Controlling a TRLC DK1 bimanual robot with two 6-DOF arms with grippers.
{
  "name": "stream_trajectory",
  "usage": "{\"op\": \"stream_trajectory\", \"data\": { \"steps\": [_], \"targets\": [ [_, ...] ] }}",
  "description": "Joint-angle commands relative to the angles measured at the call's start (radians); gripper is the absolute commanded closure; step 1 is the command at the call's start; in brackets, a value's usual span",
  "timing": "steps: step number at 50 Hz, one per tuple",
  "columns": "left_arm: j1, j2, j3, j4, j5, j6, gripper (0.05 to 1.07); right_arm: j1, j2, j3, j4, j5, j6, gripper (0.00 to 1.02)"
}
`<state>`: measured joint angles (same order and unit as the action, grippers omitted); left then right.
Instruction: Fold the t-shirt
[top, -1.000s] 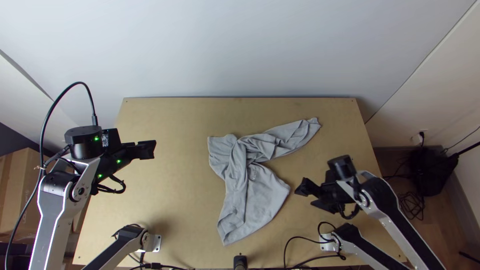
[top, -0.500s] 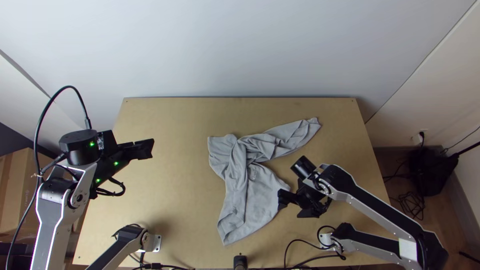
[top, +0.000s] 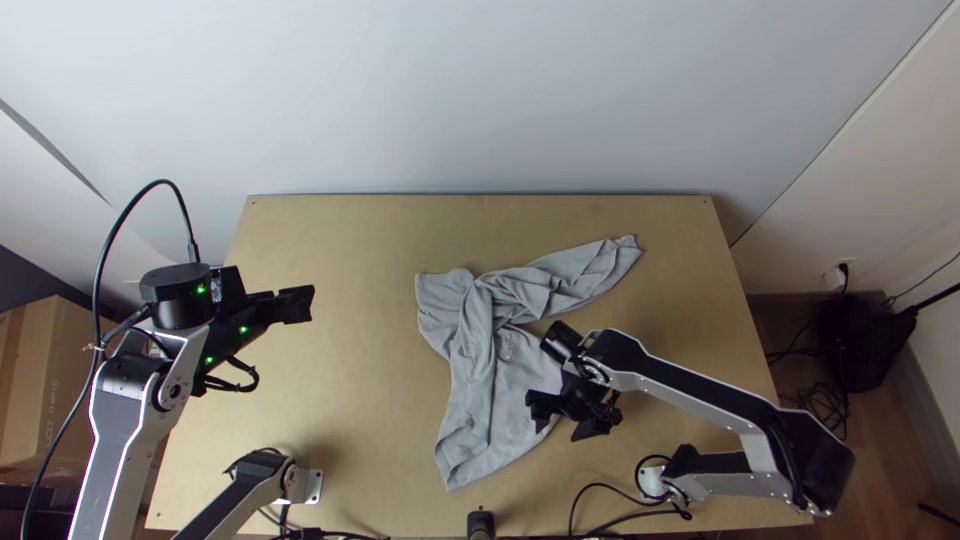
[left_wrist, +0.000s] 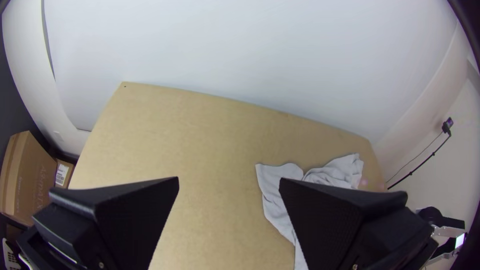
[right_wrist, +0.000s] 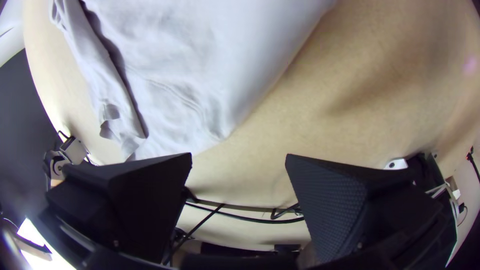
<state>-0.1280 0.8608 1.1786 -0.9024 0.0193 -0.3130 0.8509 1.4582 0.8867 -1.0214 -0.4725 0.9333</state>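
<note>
The wooden surface (top: 340, 400) is taken up around its middle by the grey t-shirt (top: 512, 378). The cloth is bunched rather than spread flat: a narrow, creased length is run out towards the top view's upper right, and a broader part is fanned out below it. The long axis of that lower part is laid roughly up and down the top view, its end brought near the surface's near edge.

By the right arm (top: 705, 385) the shirt is approached most closely; the left arm (top: 120, 430) is placed well apart, towards the surface's left side. In the top view the right claw (right_wrist: 239, 159) is seen over the broad part's lower right edge, so most of the cloth is left up and to the left of it. In the right wrist view bare wood is seen between its parted fingers, with the cloth lying beyond their tips; nothing is gripped. The left claw (left_wrist: 228, 181) is likewise held open and empty, with the shirt lying off to its right in the top view.

If that edge is to be picked up, the right claw should probably be shifted inward and lowered; from its present line, wood might be pinched instead of fabric.
</note>
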Motion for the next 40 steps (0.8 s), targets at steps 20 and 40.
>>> {"op": "stream_trajectory", "data": {
  "steps": [20, 40],
  "targets": [
    [0.004, -0.013, -0.066, 0.033, 0.067, 0.052, 0.11, 0.037, 0.205, 0.070, 0.046, -0.061, -0.100, 0.22],
    [-0.002, 0.017, -0.046, -0.001, 0.068, 0.137, 0.11, 0.017, 0.133, 0.044, 0.093, -0.044, -0.189, 1.00]
  ]
}}
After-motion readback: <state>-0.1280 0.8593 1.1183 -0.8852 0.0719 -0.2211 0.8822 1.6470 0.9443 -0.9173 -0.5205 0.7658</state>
